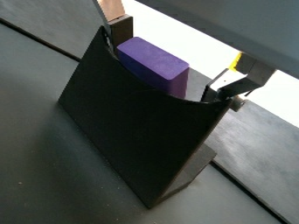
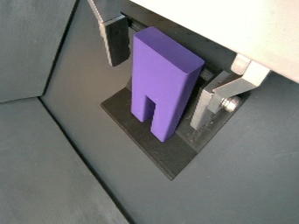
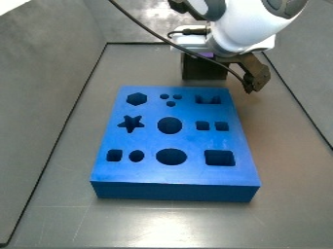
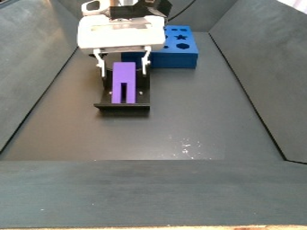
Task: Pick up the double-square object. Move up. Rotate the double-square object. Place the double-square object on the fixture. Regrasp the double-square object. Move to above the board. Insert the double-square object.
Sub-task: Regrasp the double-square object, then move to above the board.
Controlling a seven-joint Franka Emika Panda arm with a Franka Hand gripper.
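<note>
Double-square object (image 2: 163, 83) rests on fixture (image 2: 149, 150), between the spread claw (image 2: 166, 74) fingers.

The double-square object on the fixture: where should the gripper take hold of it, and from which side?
Probably by its two long flat sides near the solid, un-notched end, coming in at a slant from above. The double-square object leans on the fixture with the notch end low at the base plate, so the upper end is free. The gripper already straddles that end, a finger on either side, apparently not yet closed.
</note>
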